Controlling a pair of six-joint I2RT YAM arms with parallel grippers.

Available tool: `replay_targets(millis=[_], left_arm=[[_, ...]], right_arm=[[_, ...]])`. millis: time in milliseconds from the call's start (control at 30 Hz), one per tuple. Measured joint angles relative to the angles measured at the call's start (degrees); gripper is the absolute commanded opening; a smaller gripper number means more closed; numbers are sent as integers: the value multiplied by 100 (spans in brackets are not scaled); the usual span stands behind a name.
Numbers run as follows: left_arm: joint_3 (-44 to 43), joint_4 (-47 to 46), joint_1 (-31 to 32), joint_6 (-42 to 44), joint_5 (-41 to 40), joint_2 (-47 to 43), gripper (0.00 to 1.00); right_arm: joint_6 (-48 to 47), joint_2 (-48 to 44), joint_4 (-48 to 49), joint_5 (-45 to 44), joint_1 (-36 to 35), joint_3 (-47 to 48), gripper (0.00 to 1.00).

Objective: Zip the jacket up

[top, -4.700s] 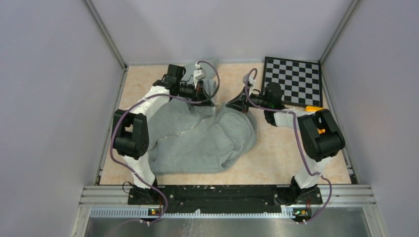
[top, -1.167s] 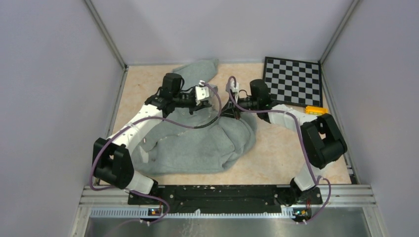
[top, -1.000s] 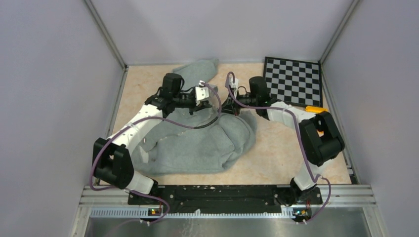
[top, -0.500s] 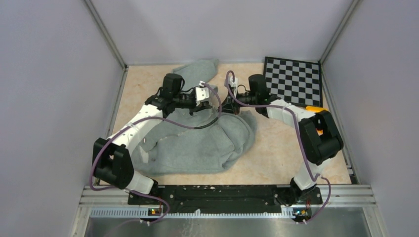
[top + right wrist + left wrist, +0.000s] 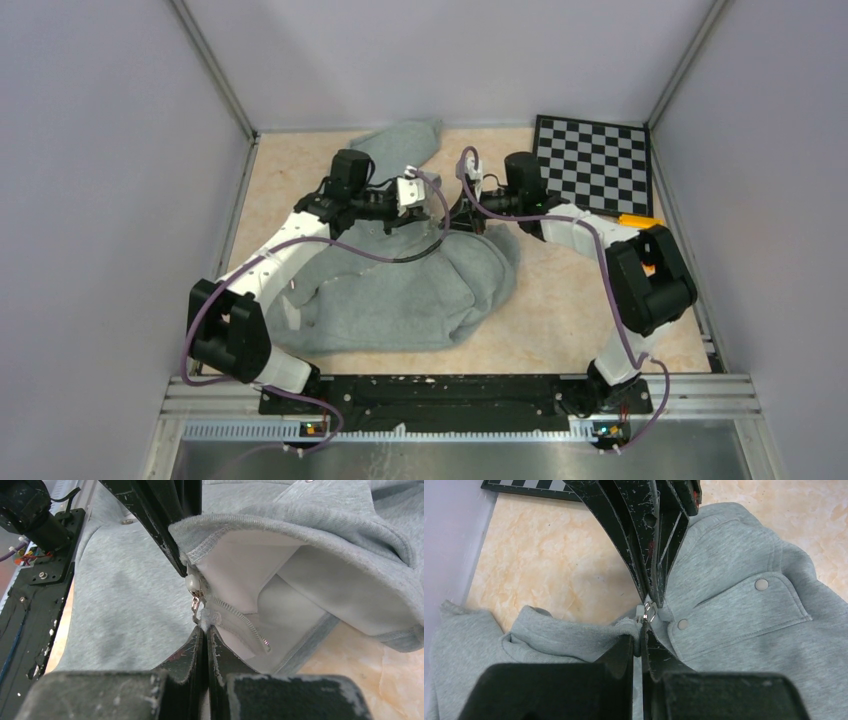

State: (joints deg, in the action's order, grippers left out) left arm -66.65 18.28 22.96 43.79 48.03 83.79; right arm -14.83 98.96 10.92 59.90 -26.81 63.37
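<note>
Two tools meet nose to nose at upper centre of the top view | left tool (image 5: 640, 647) pinched closed on the jacket (image 5: 400, 290) hem, just below the zipper pull (image 5: 647, 612) | right tool (image 5: 205, 632) clamped on the jacket's zipper tape beside the pull | jacket crumpled on the tabletop (image 5: 570, 300), centre-left of frame

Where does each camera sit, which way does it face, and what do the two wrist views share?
Top external: fixed above and behind the bases, looking down at the table; both whole arms show, left gripper and right gripper meeting at the jacket.
Left wrist: on the left arm, looking past its own fingers towards the right gripper.
Right wrist: on the right arm, facing back past its own fingers at the left gripper.
Shared: both wrist views show the zipper pull.
</note>
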Motion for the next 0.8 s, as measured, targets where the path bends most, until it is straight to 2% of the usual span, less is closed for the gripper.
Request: replay_targets(millis=[800], left_arm=[[0,186,46,136,-122,-2,0]], right_arm=[[-356,-127,-306,142,0,0,0]])
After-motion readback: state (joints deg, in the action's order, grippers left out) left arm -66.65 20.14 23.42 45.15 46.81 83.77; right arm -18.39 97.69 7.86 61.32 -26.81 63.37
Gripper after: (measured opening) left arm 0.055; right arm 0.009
